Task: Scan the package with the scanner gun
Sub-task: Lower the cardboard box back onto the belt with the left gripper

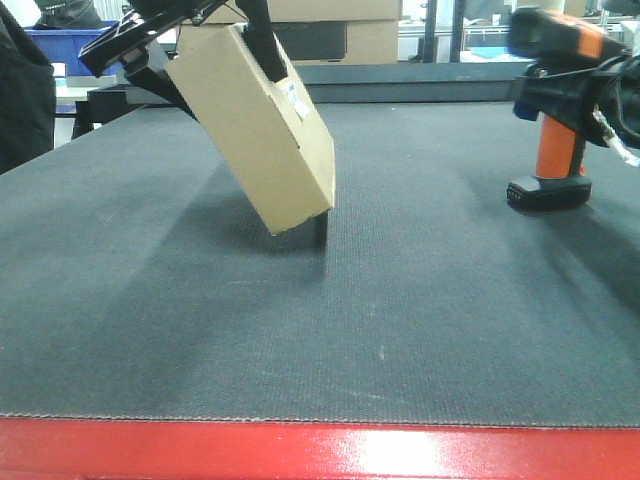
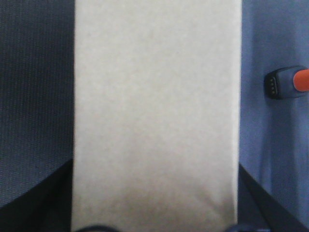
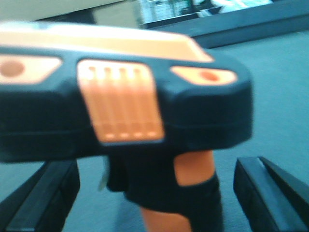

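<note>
Left gripper was logged black, angular, matte. Right gripper fingers were logged black, blocky, ridged; thin white cable was noted alongside.

The grey-matted table carries the upright scanner gun.

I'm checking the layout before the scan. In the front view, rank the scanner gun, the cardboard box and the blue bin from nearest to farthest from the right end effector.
1. Scanner gun: far right, between the fingers of the right end effector.
2. Cardboard box: tilted, centre-left, held by the left end effector.
3. Blue bin: far left, in the background.
</note>
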Motion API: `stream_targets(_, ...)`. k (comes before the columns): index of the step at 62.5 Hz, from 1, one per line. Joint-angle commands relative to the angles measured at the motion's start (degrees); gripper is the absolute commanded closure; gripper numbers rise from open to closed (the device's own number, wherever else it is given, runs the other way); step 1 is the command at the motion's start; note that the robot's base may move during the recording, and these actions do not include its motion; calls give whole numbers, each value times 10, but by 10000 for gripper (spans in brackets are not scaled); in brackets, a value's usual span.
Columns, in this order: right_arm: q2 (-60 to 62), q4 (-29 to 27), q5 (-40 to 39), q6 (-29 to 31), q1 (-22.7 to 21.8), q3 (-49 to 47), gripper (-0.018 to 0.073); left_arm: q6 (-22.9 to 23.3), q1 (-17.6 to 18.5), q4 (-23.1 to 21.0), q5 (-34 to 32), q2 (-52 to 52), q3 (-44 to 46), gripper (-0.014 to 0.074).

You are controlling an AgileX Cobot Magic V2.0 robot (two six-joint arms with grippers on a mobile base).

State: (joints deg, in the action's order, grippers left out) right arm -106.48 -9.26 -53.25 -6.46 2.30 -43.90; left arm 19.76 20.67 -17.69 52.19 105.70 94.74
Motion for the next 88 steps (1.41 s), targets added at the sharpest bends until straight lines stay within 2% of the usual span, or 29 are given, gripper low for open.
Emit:
stream_targets(1,12,32,-4,-1,0,11,-2,0,3,-1,-5,-7,5,707)
stream_targets(11,25,32,-3,-1,0,36,-2,0,0,6,0,-7,8,707)
stream_targets(15,34,33,-3,-1,0,53,-2,0,-4,21,15,-7,16,707)
stream_targets(20,47,33,-5,-1,0,76,-2,0,-10,58,40,-8,29,707)
stream_targets(39,115,40,-15,1,0,163,-1,0,-34,247,128,-24,66,707)
stream_targets(45,135,48,-10,1,0,179,-1,0,-45,280,144,-24,65,707)
stream_targets(54,167,56,5,1,0,193,-1,-9,-69,275,144,-24,65,707)
stream_targets(64,194,56,53,1,0,194,-1,-72,-102,212,143,-24,65,707)
stream_targets(72,198,56,57,1,0,194,-1,-77,-116,220,128,-24,52,707)
stream_targets(88,198,56,57,1,0,194,-1,-77,-117,220,95,-24,-1,707)
